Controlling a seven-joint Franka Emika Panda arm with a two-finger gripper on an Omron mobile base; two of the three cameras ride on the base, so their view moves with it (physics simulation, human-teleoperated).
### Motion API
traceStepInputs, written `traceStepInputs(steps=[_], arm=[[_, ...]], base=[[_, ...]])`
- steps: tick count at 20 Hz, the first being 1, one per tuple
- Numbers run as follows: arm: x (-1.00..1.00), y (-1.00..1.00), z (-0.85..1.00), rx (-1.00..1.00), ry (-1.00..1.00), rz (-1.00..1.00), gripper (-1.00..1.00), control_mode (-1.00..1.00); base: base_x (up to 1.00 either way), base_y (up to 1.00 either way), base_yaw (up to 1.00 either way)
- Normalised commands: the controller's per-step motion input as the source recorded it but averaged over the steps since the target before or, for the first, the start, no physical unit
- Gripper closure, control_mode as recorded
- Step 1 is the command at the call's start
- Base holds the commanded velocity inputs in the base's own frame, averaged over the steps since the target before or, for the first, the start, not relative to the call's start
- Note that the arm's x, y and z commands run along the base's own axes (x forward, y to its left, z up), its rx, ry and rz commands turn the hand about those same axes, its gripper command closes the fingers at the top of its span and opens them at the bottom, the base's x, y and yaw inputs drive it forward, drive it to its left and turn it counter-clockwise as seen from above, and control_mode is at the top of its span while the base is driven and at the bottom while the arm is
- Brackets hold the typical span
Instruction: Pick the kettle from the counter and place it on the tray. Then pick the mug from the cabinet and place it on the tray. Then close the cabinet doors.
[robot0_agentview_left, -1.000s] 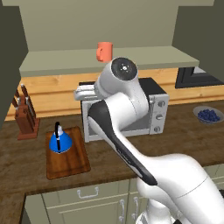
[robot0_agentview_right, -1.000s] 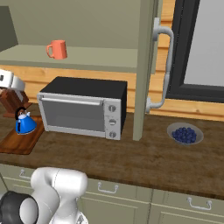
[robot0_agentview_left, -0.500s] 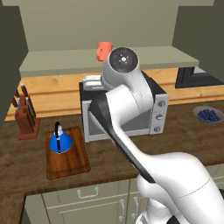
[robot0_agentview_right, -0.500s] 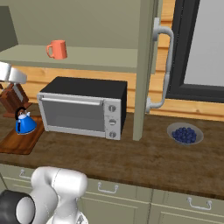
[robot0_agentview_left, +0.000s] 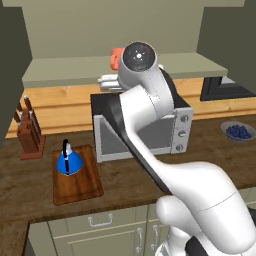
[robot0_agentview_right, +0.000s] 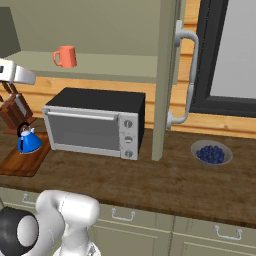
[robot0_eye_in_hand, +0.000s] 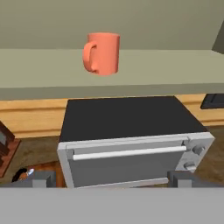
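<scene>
The blue kettle (robot0_agentview_left: 68, 161) (robot0_agentview_right: 28, 140) stands on the wooden tray (robot0_agentview_left: 80, 182) (robot0_agentview_right: 22, 162) at the left of the counter (robot0_agentview_left: 30, 175) (robot0_agentview_right: 165, 182). On the shelf of the open cabinet (robot0_agentview_left: 75, 70) (robot0_agentview_right: 110, 65) stands the salmon-orange mug (robot0_eye_in_hand: 103, 53) (robot0_agentview_right: 65, 56), upright. In the left base view my arm half covers the mug (robot0_agentview_left: 115, 57). My gripper (robot0_agentview_left: 106, 82) (robot0_agentview_right: 11, 73) (robot0_eye_in_hand: 111, 178) hovers in front of the shelf edge and a little below the mug. It is open, with nothing between its fingers (robot0_eye_in_hand: 43, 178).
A silver toaster oven (robot0_agentview_left: 145, 130) (robot0_agentview_right: 95, 122) (robot0_eye_in_hand: 131, 140) sits under the shelf. A knife block (robot0_agentview_left: 27, 131) (robot0_agentview_right: 12, 109) stands left of the tray. A bowl of blueberries (robot0_agentview_left: 238, 131) (robot0_agentview_right: 211, 153) is at the right. The open right cabinet door (robot0_agentview_right: 167, 75) juts out over the counter.
My arm has lifted the open gripper from about the height of the toaster oven's top up to shelf height. Kettle, tray and mug have stayed put.
</scene>
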Motion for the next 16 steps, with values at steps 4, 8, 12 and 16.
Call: traceStepInputs(steps=[4, 8, 12, 16], arm=[[0.52, -0.17, 0.25, 0.00, -0.10, 0.00, -1.00, -1.00], [0.55, -0.18, 0.05, 0.00, -0.13, 0.00, -1.00, -1.00], [0.69, -0.09, 0.03, 0.00, -0.01, 0.00, -1.00, -1.00], [0.54, 0.01, 0.07, 0.00, 0.14, 0.00, -1.00, -1.00]], base=[[0.00, 0.00, 0.00], [0.00, 0.00, 0.00], [0.00, 0.00, 0.00], [0.00, 0.00, 0.00]])
